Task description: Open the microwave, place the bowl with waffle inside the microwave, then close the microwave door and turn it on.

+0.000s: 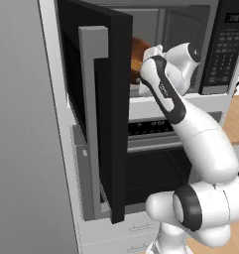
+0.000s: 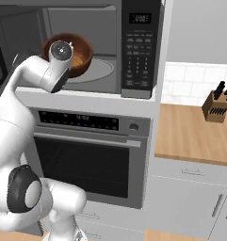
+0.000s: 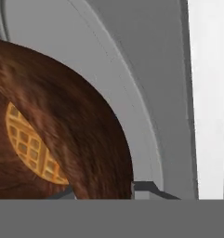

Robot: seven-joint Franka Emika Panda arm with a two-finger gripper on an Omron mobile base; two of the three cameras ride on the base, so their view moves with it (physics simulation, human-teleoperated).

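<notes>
The microwave door [image 1: 98,109] stands swung wide open on the left, its tall grey handle [image 1: 91,114] facing us, and the arm reaches up from the base, elbow bent, forearm angled into the microwave [image 2: 110,47]. The hand [image 3: 104,194] is right at the bowl [image 2: 76,51], wrist tucked in at the front of the opening (seen from the right, it covers the bowl's near left edge). The bowl sits inside the grey cavity, over the round turntable [image 2: 98,70], a golden waffle [image 3: 32,146] lying in it. From the hand's own camera the reddish-brown rim passes between the two dark fingertips [image 3: 143,188], one inside, one outside: the hand looks clamped on the rim. Below is the steel oven [image 2: 91,160]; on the right, the wooden countertop [image 2: 190,136] carries a knife block [image 2: 217,107].
</notes>
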